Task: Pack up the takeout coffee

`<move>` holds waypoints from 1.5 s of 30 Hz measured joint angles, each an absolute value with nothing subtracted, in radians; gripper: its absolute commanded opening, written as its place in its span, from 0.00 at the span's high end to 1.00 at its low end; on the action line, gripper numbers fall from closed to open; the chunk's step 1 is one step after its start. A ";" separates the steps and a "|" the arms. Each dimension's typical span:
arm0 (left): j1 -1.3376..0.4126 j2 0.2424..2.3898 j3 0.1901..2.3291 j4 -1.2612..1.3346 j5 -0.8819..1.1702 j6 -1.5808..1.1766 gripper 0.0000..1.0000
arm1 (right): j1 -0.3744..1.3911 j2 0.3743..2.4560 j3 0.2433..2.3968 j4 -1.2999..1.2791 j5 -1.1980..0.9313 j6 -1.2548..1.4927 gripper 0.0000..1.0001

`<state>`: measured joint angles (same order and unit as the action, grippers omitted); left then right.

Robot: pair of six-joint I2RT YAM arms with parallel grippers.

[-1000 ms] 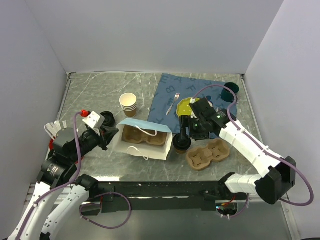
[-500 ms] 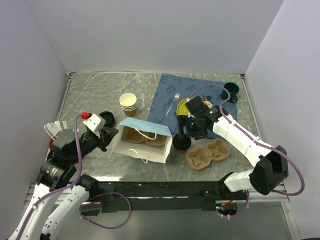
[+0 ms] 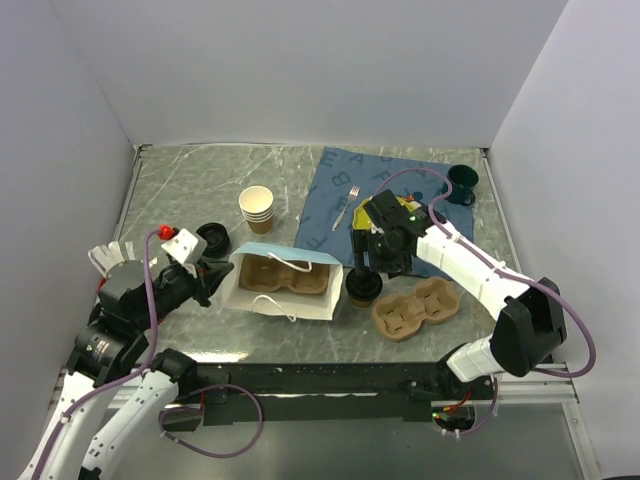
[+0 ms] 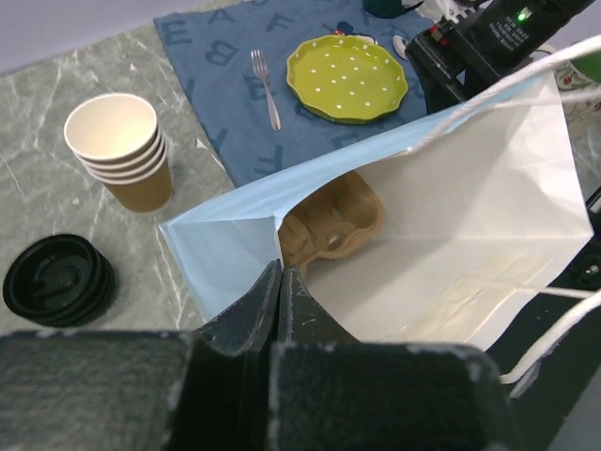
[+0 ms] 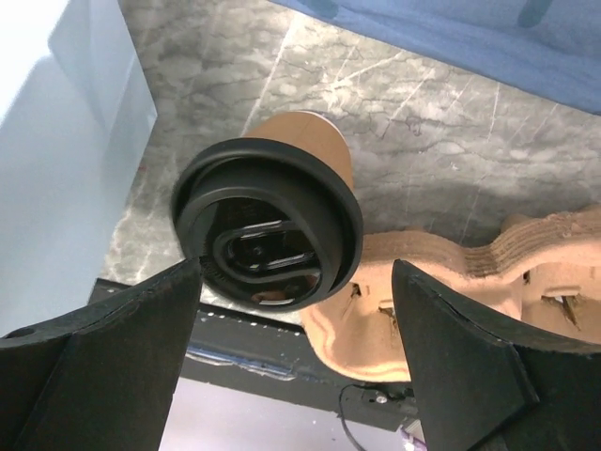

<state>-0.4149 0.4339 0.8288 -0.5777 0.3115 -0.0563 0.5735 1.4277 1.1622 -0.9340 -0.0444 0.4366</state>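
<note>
The takeout coffee (image 3: 362, 289), a brown paper cup with a black lid, stands upright between the white paper bag (image 3: 290, 297) and a loose pulp cup carrier (image 3: 415, 308). My right gripper (image 3: 367, 264) hovers open just above it. In the right wrist view the coffee (image 5: 268, 221) sits beyond and between the wide-apart fingertips of the right gripper (image 5: 296, 268), untouched. My left gripper (image 3: 212, 278) is shut on the bag's left rim, holding its mouth open. In the left wrist view the left gripper (image 4: 279, 272) pinches the blue edge of the bag (image 4: 451, 216), and a second carrier (image 4: 333, 221) lies inside.
A stack of lidless cups (image 3: 257, 209) sits behind the bag, and a pile of black lids (image 3: 213, 238) at its back left. A blue cloth (image 3: 335, 190) holds a fork (image 3: 346, 207) and a green plate (image 4: 347, 80). A dark green mug (image 3: 462, 180) is at the far right.
The right arm has swung its wrist slightly toward the far side while staying open over the coffee. The left gripper, the bag and the coffee have stayed where they were.
</note>
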 measured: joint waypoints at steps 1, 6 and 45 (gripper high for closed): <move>-0.415 0.436 0.840 -0.592 0.304 -0.071 0.82 | 0.574 1.430 1.181 -0.952 -0.042 0.437 0.11; -0.415 0.490 0.971 -0.680 0.255 -0.182 0.75 | 0.574 1.443 1.356 -1.046 -0.002 0.440 0.12; -0.414 0.923 1.376 -0.775 0.026 -0.435 0.18 | 1.664 1.169 0.966 -0.537 0.347 0.196 0.12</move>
